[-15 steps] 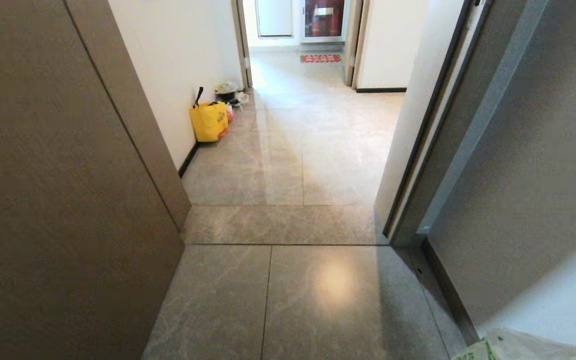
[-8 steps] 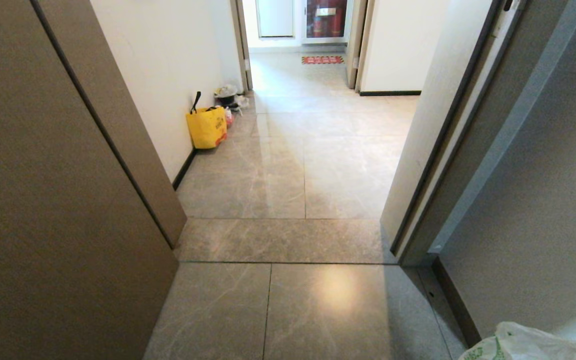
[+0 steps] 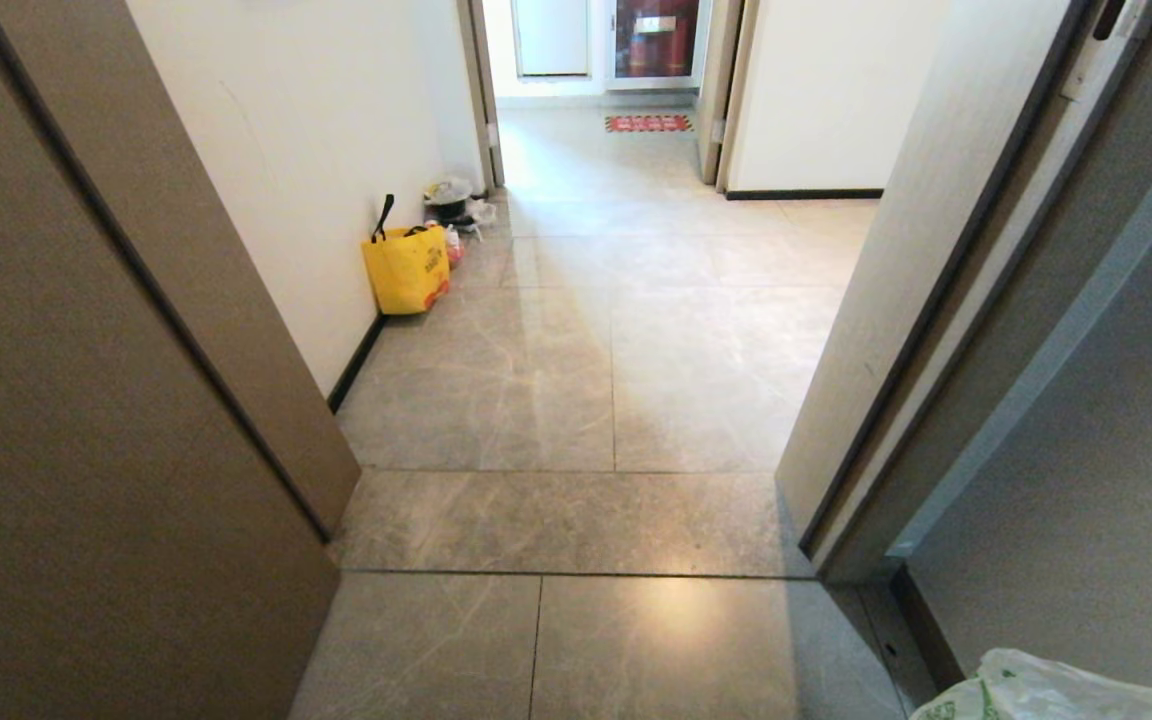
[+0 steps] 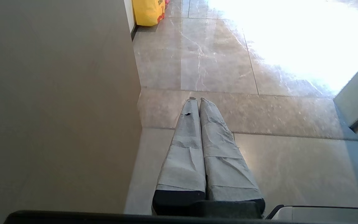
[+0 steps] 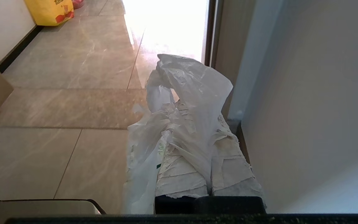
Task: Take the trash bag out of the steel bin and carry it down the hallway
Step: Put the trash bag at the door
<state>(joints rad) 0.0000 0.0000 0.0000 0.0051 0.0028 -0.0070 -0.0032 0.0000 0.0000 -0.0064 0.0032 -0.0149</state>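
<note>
Right hand [image 5: 208, 130] is clamped on the trash bag [image 5: 182, 102] — thin white plastic pinched between the taped fingers, loose film bunched above the tips and the rest hanging on the left side of them. In the head view only a corner of the bag shows, near right, low by the grey wall [image 3: 1086, 470]. Left hand [image 4: 200, 101] is pressed shut on nothing, parked low over the floor beside the brown panel [image 3: 86, 450] on the left.

Steel bin isn't in sight; the bag looks already out, so this is the carry leg. Robot sits at the threshold, hallway [image 3: 586, 350] ahead.

Risks as I see them:
- Grip is on crumpled film only, no handle loop visible — it could slip free or tear under a jolt at the threshold strip [image 3: 566, 520].
- Bag rides on the right, close to the door edge and frame [image 3: 896, 330]; hanging plastic could snag there.
- Opening is tight on both sides, so any drift scrapes something.
- Yellow tote [image 3: 404, 268] and small clutter [image 3: 454, 200] sit far left against the wall; stay off that side.
</note>
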